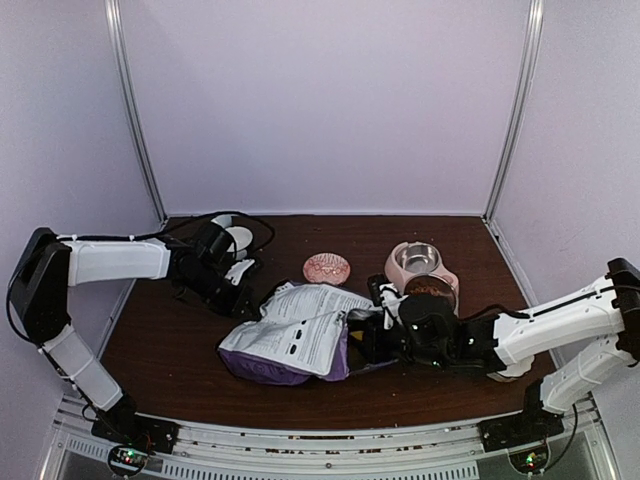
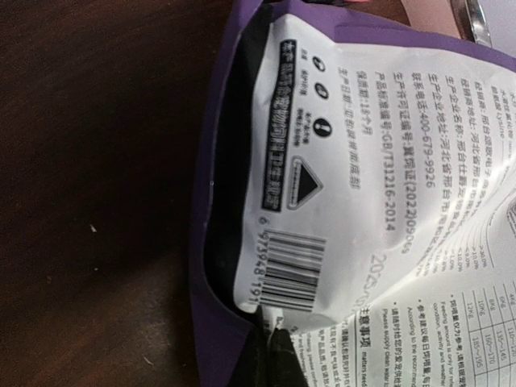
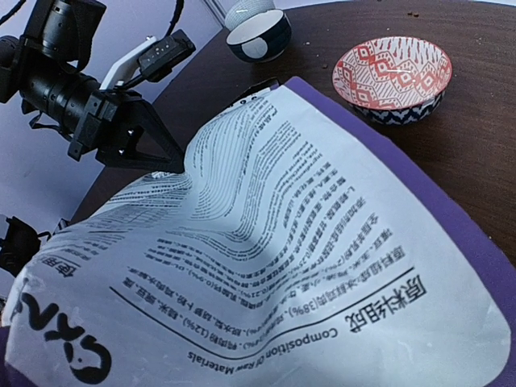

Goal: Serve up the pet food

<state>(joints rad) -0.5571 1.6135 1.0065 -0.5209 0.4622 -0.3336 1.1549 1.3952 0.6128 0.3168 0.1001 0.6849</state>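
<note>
Two arms meet at a purple-edged bag (image 1: 300,335) on the dark table (image 1: 170,350) in the top view. We see the left gripper (image 1: 255,297) at the bag's far-left corner and the right gripper (image 1: 365,328) at its right edge. The pet food (image 1: 432,289) is a brown heap in the near bowl of the pink feeder (image 1: 393,268), just beside the right wrist. A red patterned bowl (image 1: 327,268) stands behind the bag.

From the left wrist we see only the bag's white printed panel, its barcode (image 2: 290,278) and purple border, close above the table.

From the right wrist the printed sheet rises toward us. The left gripper's dark fingers (image 3: 153,143) are pinched tight on its far edge, creases spreading from the pinch. The right gripper's own fingers are hidden, and the sheet covers that end, so we read it as reaching into the bag's open mouth. A dark-blue bowl (image 3: 258,32) sits beyond.
</note>
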